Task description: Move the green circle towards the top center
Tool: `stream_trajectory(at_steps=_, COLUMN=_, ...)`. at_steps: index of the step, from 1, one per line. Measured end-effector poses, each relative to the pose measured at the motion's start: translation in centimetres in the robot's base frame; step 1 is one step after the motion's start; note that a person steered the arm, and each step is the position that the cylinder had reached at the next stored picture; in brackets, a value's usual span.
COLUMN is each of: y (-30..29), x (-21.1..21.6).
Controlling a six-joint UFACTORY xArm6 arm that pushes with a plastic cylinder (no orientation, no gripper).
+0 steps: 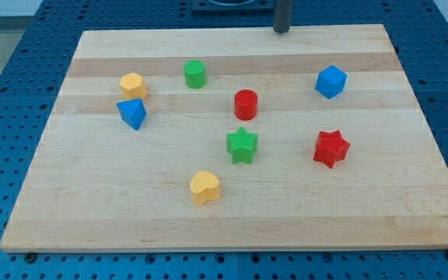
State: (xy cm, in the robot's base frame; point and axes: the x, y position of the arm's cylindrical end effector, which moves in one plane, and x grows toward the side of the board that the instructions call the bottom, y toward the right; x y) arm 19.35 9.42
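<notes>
The green circle (195,74), a short round block, stands upright on our wooden board (379,210) in the upper left-centre part, with bare wood all around it and nothing touching it. To its left, near the board's left side, we see a yellow hexagon block (132,84), and just below that, close to it though we cannot tell if they touch, a blue block (132,113) with slanted faces. To the right of the green circle and a little lower stands a red cylinder (246,103), apart from it. Below the red cylinder lies a green star (242,145), near the board's middle, and further down a yellow heart (204,187). On the view's right we find a red star (331,148), and above it a blue block (330,81) with several flat faces, well apart from the rest. Our rod has no jaws to open or close; it is a plain dark bar, and our tip (281,31) sits at the board's top edge, right of centre, well apart from the green circle and touching no block.
</notes>
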Motion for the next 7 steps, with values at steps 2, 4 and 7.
stream_trajectory(at_steps=2, y=1.3, x=4.1)
stream_trajectory(at_steps=4, y=-3.5, x=11.6)
stream_trajectory(at_steps=7, y=-11.8, x=15.9)
